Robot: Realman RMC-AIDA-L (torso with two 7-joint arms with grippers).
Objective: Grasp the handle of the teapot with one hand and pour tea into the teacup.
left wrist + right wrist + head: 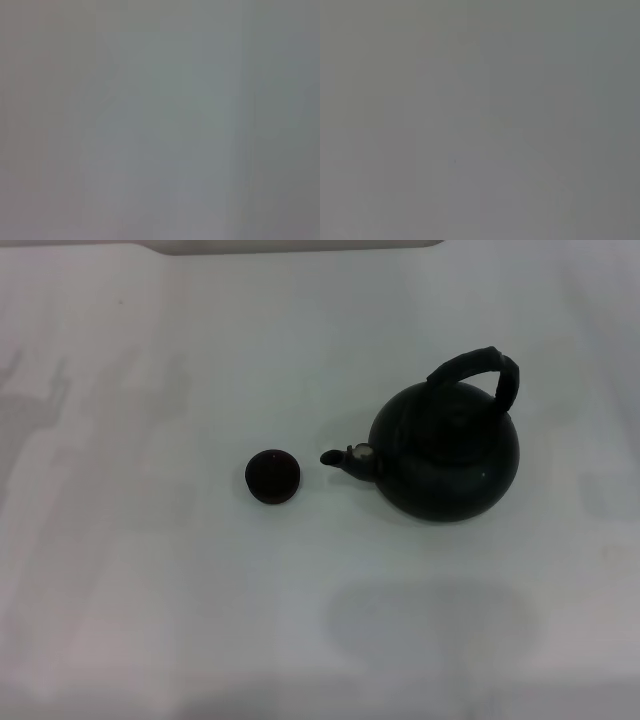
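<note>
A large round black-green teapot (447,455) stands upright on the white table, right of centre in the head view. Its thick black arched handle (484,368) rises over the top, and its short spout with a small silver cap (352,457) points left. A tiny dark brown-black teacup (273,476) sits on the table a short way left of the spout, apart from the pot. Neither gripper shows in the head view. Both wrist views show only a plain grey surface.
The white table (150,590) stretches all around the pot and cup. A pale grey edge (300,246) runs along the far side at the top. Faint shadows lie on the table at the left and near the front.
</note>
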